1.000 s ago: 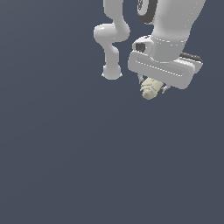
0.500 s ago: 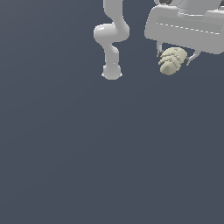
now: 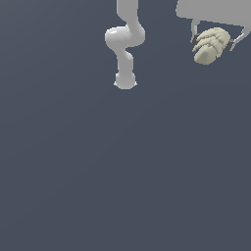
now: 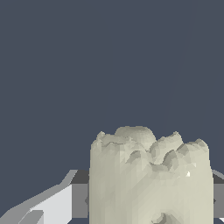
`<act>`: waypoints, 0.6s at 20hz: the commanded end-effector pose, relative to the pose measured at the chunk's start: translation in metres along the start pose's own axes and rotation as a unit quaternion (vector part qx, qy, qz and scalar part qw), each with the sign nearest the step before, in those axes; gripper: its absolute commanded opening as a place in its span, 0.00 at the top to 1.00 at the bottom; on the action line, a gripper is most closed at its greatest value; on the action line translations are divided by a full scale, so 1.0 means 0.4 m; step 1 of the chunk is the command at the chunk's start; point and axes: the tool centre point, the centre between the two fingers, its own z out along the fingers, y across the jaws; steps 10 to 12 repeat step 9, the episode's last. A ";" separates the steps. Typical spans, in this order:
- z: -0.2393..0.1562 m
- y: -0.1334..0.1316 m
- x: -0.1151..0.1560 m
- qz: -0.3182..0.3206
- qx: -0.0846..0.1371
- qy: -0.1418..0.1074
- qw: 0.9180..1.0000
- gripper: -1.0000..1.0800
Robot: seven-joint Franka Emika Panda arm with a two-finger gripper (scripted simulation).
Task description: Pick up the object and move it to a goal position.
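Observation:
The object (image 3: 211, 45) is a pale cream-beige lump with ridged lobes. It hangs between the fingers of my gripper (image 3: 213, 40) at the upper part of the exterior view's right, well above the floor. The gripper is shut on it, one finger (image 3: 194, 32) on each side. The gripper's white body is cut off by the frame edge. In the wrist view the object (image 4: 148, 177) fills the lower middle, with a finger (image 4: 48, 205) beside it.
The arm's white base and lower links (image 3: 124, 46) stand at the upper middle of the exterior view. A plain dark grey floor (image 3: 122, 171) spreads all around.
The gripper has risen and moved toward the exterior view's right with the object held in it; both look larger now. The gripper body has partly left the frame.

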 end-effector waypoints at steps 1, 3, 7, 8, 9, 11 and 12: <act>-0.018 -0.006 -0.005 0.000 0.000 0.000 1.000 1.00; -0.027 -0.009 -0.007 0.000 0.000 0.000 1.000 1.00; -0.035 -0.012 -0.008 0.000 0.000 0.000 1.000 1.00; -0.035 -0.013 -0.008 0.000 0.000 0.000 1.000 1.00; -0.035 -0.013 -0.008 0.000 0.000 0.000 1.000 1.00; -0.035 -0.013 -0.008 0.000 0.000 0.000 1.000 1.00; -0.035 -0.013 -0.008 0.000 0.000 0.000 1.000 1.00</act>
